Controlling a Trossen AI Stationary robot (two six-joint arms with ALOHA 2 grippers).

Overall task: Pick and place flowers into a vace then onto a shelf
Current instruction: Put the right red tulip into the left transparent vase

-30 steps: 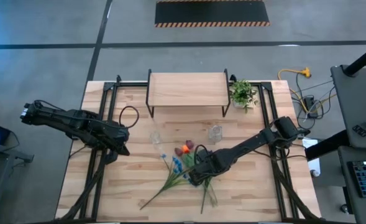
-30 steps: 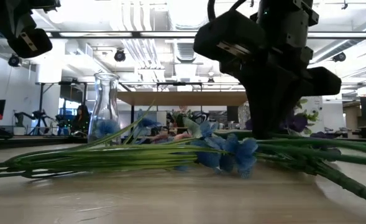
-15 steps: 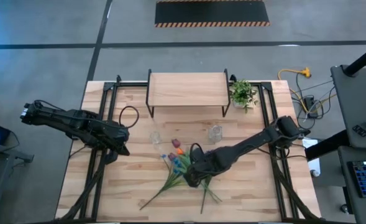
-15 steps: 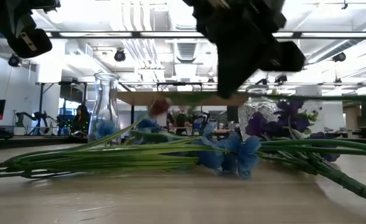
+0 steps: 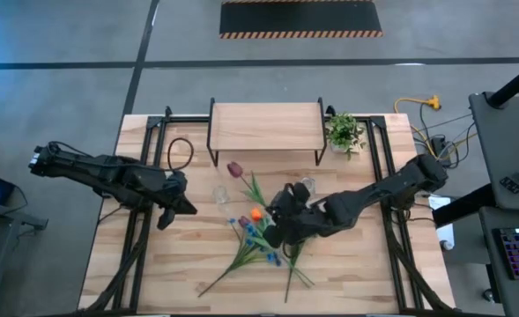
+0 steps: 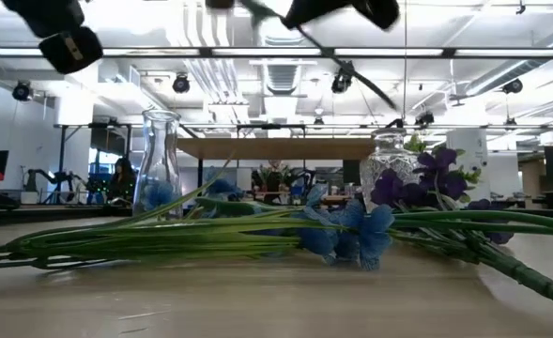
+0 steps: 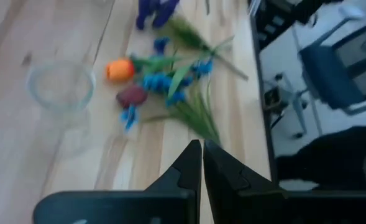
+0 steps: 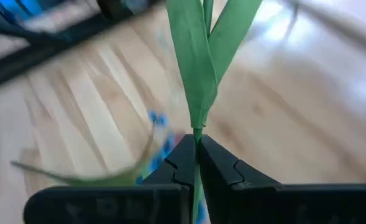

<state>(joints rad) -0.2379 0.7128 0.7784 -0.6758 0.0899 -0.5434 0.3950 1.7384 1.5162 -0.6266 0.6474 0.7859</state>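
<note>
My right gripper (image 5: 275,214) hangs over the table's middle, shut on a dark red tulip (image 5: 234,168) whose head points toward the shelf (image 5: 265,128). The other flowers lie in a heap below it: an orange bud (image 5: 255,214), a blue spray (image 5: 255,232) and a purple bunch (image 6: 440,178), stems flat on the wood. Two clear glass vases (image 5: 219,194) (image 5: 305,187) stand in front of the shelf. My left gripper (image 7: 202,152) is shut on nothing and hovers left of the heap (image 5: 175,204). My right gripper pinches the tulip's green stem (image 8: 197,132) between its two fingers, just below the long leaves (image 8: 198,56). The fingers lie across the stem. The tulip is lifted clear of the table and tilted, its head (image 5: 234,168) toward the far left.
A small leafy potted plant (image 5: 344,132) stands at the shelf's right end. Black frame rails (image 5: 153,158) run along both sides of the table. Bare wood lies near the front edge (image 5: 356,282).
My right gripper has risen from the heap and rolled its wrist, staying shut on the stem. The tulip has come up out of the heap, lifted clear, and swung its head toward the shelf. My left gripper has tipped upward a little.
</note>
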